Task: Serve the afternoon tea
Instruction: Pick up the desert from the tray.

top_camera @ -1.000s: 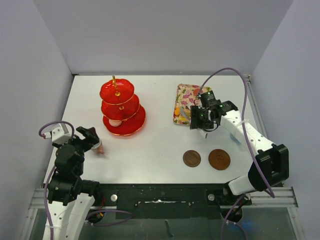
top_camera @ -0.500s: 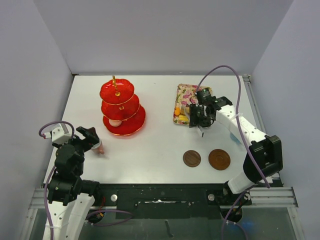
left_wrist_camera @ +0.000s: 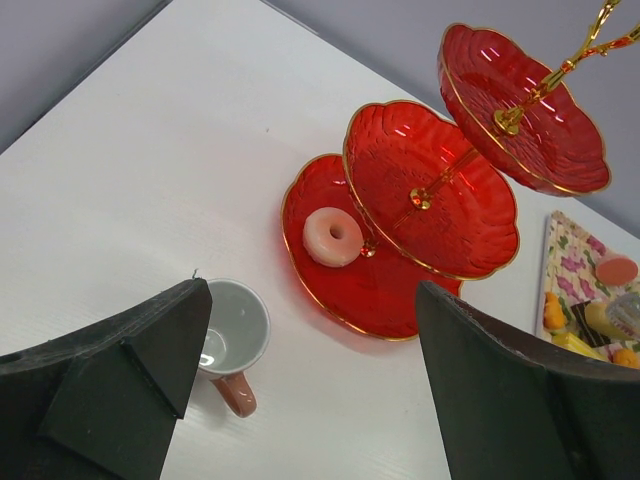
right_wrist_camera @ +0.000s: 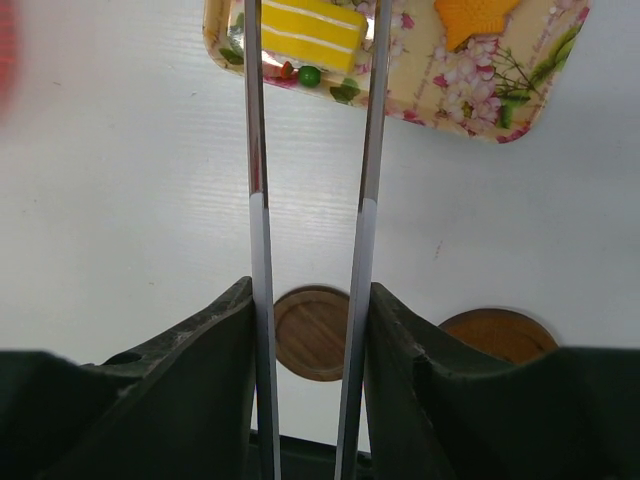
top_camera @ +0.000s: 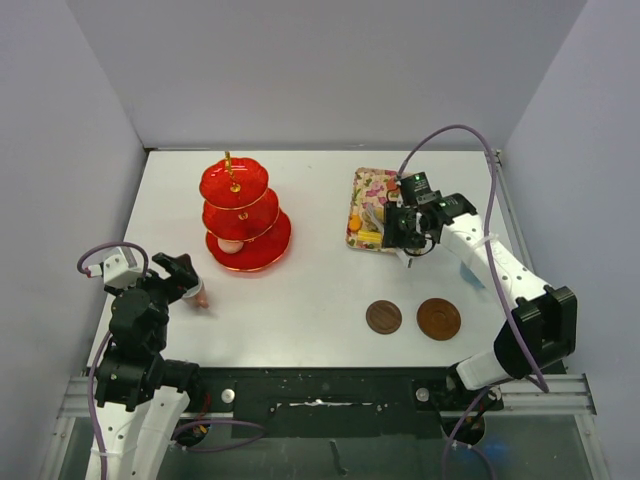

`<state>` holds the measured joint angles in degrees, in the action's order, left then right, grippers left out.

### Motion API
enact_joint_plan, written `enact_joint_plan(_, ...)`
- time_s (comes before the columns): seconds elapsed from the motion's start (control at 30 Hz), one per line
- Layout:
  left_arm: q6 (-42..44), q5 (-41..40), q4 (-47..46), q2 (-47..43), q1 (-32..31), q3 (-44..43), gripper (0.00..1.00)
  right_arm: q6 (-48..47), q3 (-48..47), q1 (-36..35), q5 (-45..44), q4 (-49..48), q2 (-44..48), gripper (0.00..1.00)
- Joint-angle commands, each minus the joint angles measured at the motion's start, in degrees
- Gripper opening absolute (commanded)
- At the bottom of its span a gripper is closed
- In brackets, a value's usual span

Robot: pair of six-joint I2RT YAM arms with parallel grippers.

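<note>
The red three-tier stand (top_camera: 240,215) (left_wrist_camera: 420,200) with a gold handle stands at the back left, and a pink doughnut (left_wrist_camera: 333,235) lies on its bottom tier. A pink cup (left_wrist_camera: 232,330) (top_camera: 199,295) stands upright in front of the stand. My left gripper (top_camera: 185,275) (left_wrist_camera: 312,300) hangs open above it, holding nothing. My right gripper (top_camera: 405,235) (right_wrist_camera: 310,290) is shut on metal tongs (right_wrist_camera: 258,150). The two arms of the tongs straddle a yellow cake (right_wrist_camera: 312,30) on the floral tray (right_wrist_camera: 470,90) (top_camera: 372,190). The tong tips are over the tray.
Two round brown saucers (top_camera: 383,317) (top_camera: 438,318) lie side by side on the table near the front right, below my right wrist (right_wrist_camera: 312,335) (right_wrist_camera: 500,335). An orange sweet (right_wrist_camera: 475,15) and other sweets sit on the tray. Grey walls enclose the table.
My right gripper has squeezed the tongs narrower and shifted a little over the tray's near edge. The left arm and the cup have not moved.
</note>
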<state>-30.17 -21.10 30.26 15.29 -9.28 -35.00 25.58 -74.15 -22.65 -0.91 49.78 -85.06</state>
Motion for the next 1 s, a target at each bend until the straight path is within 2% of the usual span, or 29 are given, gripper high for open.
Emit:
enact_joint_plan(0.0, 0.82, 0.51, -3.41, 0.00, -0.21, 0.00, 0.81, -0.40, -1.98, -0.48, -0.96, -2.15, 3.02, 0.22)
enact_joint_plan(0.17, 0.88, 0.54, -3.35, 0.09, -0.21, -0.02, 0.82, -0.96, -1.56, -2.49, 0.46, -4.26, 5.01, 0.21)
enact_joint_plan(0.5, 0.87, 0.45, -3.28, 0.18, -0.13, -0.07, 0.82, 1.73, 0.33, -12.63, 0.77, -11.81, 8.84, 0.21)
enact_joint_plan(0.7, 0.86, 0.31, -3.11, 0.27, -0.13, -0.20, 0.81, 3.30, 1.87, -21.41, -2.21, -17.93, 6.65, 0.20)
enact_joint_plan(0.97, 0.82, 0.17, -3.10, 0.36, -0.21, -0.24, 0.82, 3.59, 1.56, -26.12, -2.61, -21.45, 1.67, 0.19)
